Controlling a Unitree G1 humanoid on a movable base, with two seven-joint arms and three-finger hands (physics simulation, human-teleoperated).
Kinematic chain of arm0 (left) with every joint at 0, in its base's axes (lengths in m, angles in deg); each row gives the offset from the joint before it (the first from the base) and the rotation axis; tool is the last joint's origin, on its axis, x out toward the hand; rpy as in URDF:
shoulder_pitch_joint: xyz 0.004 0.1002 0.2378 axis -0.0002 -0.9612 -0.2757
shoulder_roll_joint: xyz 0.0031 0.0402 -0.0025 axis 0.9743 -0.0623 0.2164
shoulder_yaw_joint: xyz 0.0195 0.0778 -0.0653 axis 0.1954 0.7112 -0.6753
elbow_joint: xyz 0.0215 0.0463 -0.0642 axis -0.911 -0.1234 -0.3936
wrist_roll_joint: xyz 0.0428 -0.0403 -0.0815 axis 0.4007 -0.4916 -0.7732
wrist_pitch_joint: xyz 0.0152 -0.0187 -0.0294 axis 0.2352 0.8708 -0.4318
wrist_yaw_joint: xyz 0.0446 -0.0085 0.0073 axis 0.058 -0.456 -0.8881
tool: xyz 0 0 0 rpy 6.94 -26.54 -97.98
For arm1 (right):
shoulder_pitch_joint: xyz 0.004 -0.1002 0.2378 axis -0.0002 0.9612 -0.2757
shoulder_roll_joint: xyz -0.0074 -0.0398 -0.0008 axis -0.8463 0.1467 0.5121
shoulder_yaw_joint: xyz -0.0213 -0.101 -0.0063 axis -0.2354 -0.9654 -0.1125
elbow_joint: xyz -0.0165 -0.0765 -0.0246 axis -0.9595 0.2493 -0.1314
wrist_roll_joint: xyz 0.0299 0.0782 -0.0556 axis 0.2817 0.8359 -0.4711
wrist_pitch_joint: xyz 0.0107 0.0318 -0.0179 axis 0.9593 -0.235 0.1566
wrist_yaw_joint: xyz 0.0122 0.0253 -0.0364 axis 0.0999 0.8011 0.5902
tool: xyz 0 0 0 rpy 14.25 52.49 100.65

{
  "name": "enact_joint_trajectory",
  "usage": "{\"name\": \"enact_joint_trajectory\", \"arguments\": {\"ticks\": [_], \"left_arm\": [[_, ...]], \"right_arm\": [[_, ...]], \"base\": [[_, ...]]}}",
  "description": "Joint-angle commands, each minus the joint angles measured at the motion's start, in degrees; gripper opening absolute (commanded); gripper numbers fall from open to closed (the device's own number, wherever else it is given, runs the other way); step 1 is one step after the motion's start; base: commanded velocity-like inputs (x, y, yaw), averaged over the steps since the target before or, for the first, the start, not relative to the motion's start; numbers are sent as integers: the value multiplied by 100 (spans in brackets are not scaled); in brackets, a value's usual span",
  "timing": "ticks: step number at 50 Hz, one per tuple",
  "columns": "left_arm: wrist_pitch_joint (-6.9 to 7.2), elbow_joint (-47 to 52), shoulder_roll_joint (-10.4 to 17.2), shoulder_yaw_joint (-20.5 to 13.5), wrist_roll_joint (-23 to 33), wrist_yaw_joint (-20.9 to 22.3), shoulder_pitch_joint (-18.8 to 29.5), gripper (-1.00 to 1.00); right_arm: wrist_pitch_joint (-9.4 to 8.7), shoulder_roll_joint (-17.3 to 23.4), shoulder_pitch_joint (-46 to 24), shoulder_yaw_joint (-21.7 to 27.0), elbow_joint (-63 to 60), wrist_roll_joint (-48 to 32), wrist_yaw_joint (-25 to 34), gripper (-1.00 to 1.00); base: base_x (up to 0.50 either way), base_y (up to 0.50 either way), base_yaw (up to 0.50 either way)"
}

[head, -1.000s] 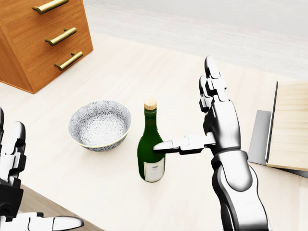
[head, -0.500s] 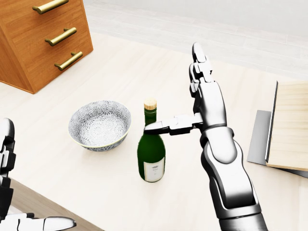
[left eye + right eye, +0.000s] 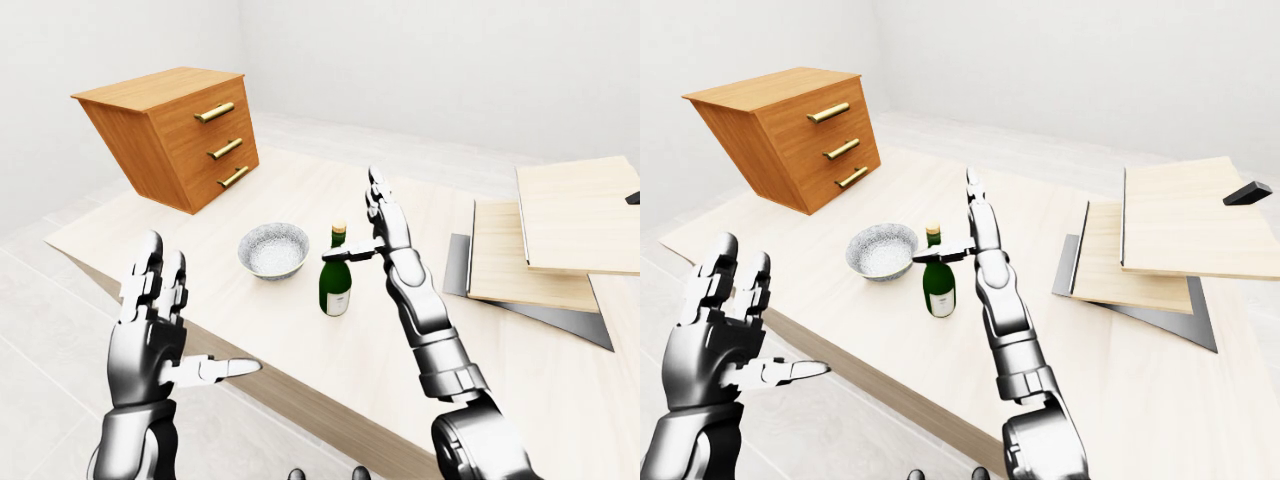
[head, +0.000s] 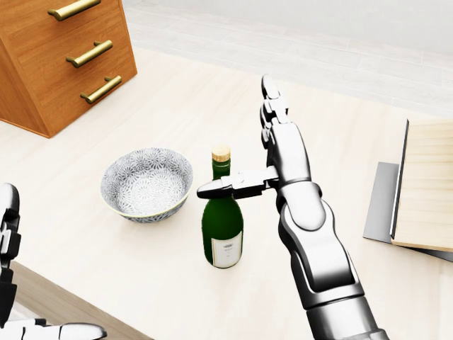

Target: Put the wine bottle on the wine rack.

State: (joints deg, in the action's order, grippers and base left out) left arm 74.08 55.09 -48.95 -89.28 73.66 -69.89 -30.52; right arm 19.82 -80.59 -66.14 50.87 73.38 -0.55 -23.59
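In the head view, the green glass wine bottle with a cork stopper [image 4: 222, 219] is seen upright on the pale wooden counter [image 4: 141, 262], just beside the patterned grey ceramic bowl [image 4: 147, 183]. The right hand [image 4: 258, 149] is held open, fingers extended upward, with the thumb [image 4: 230, 186] laid across the bottle's neck.

In the left-eye view, the left hand [image 3: 160, 325] is shown open, fingers spread, below the counter's near edge. An orange wooden drawer cabinet with brass handles [image 3: 175, 135] is seen tilted at the upper left.

In the right-eye view, stacked pale wooden boards [image 3: 1160, 250] are seen at the right.
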Motion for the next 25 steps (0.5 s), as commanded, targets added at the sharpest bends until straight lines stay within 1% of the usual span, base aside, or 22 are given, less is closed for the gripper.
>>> {"name": "enact_joint_trajectory", "arguments": {"ticks": [1,9,25], "left_arm": [[0,-37,-34,-58,-16,49,-25,100],[0,-74,-36,-98,-39,74,-26,100],[0,-120,-62,-106,-29,97,-45,100]], "right_arm": [[0,-114,-113,-93,227,-10,37,100],[0,-248,-79,-189,363,-48,129,100],[0,-255,-170,-124,670,-47,124,100]], "base": [[0,0,0],[0,0,0],[0,0,0]]}}
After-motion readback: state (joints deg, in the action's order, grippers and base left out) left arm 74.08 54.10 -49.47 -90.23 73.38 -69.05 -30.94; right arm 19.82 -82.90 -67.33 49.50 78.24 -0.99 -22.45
